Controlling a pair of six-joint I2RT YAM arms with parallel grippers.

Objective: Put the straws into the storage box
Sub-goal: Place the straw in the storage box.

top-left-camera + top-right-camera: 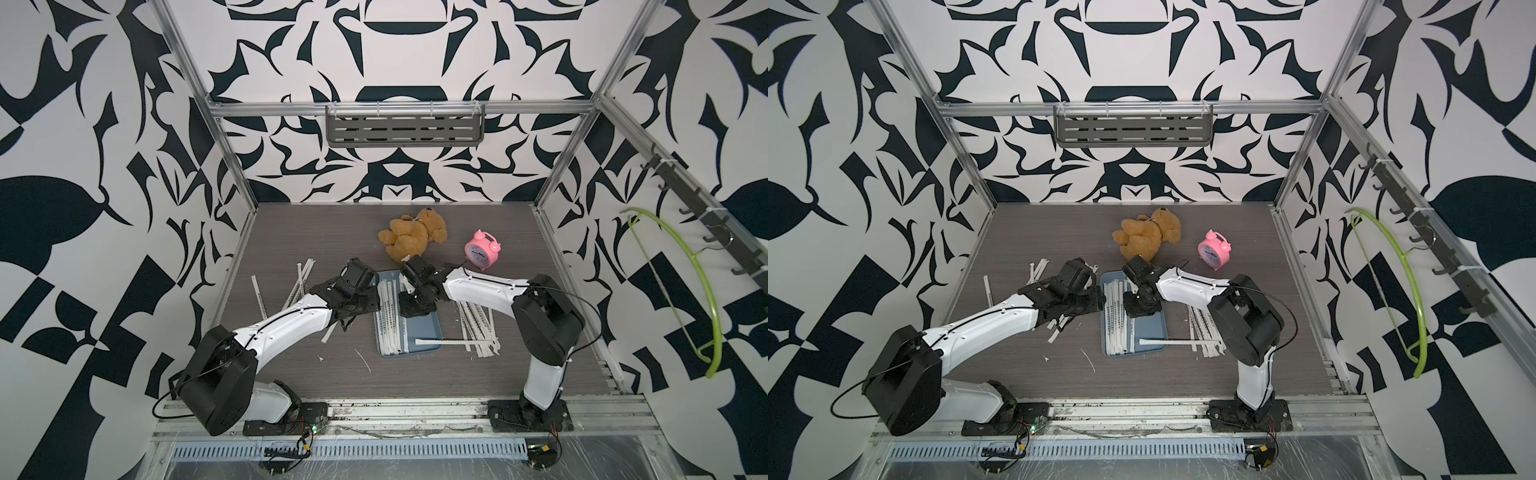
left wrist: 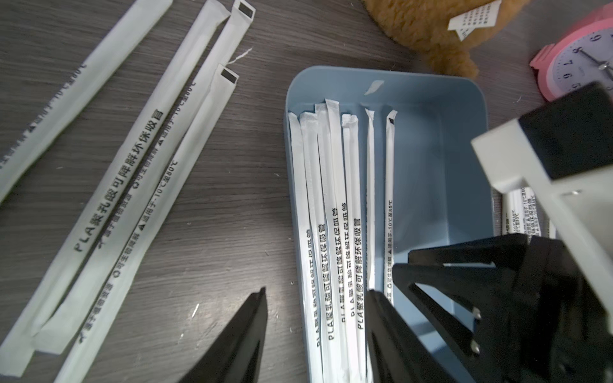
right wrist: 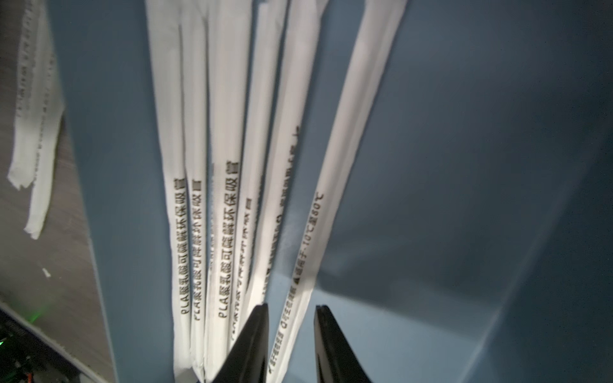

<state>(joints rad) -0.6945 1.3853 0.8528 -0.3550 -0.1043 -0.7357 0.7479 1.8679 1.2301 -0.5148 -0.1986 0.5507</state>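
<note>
Where the right gripper (image 3: pixel 290 307) straddles a straw (image 3: pixel 332 165), seemingly loose, its end disappears.

The right half of the storage box (image 1: pixel 422 328) is left bare except for a straw lying across its near part; its left half is filled by straws (image 1: pixel 388 328). The space over its far end is occupied by the right end effector (image 3: pixel 290 308), and the left rim is straddled by the left end effector (image 2: pixel 316 291). Behind it, passage is narrowed by a teddy bear (image 1: pixel 415 235) and an alarm clock (image 1: pixel 481 251). More straws are scattered on the table (image 1: pixel 332 382) at both sides; the near strip is unobstructed.
</note>
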